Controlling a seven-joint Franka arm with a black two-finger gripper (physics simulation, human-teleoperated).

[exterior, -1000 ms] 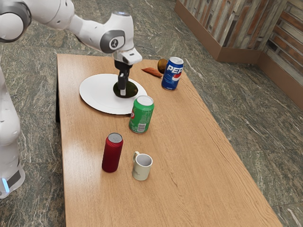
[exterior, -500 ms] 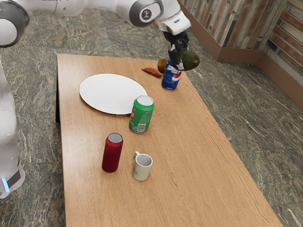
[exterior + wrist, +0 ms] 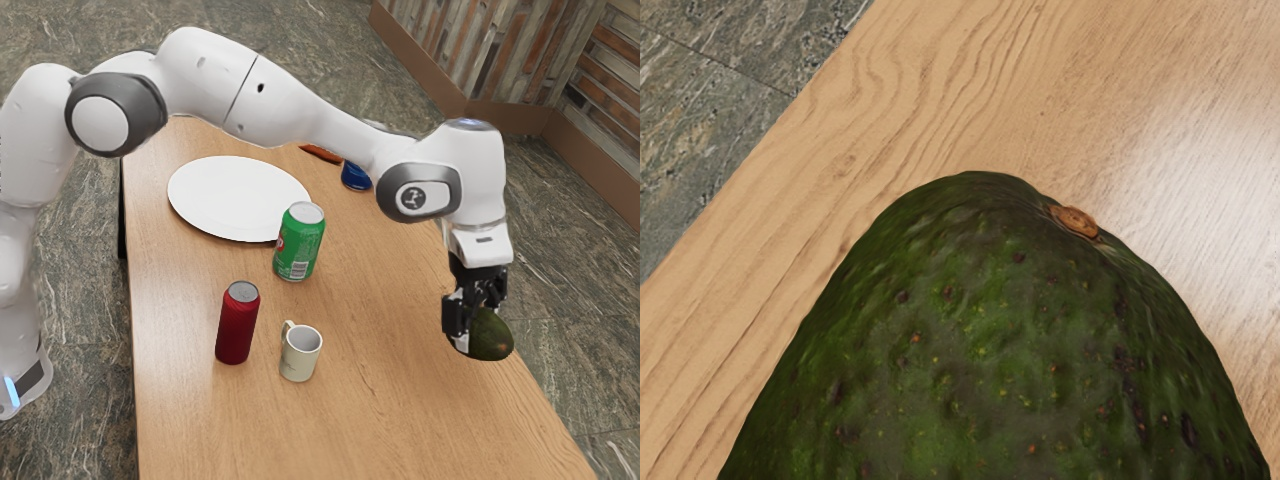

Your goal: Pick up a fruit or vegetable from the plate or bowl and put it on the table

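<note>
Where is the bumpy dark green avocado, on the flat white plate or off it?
Off it: the exterior view shows the avocado held in the black two-finger gripper, well away from the plate.

Arm hides blue can's top; orange thing seems partly covered; wrist view's edge crops avocado.

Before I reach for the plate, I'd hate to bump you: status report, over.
Gripper shut on avocado. Avocado off the plate, near the table's edge. Mug and green can aside, toward the exterior view's left.
</note>
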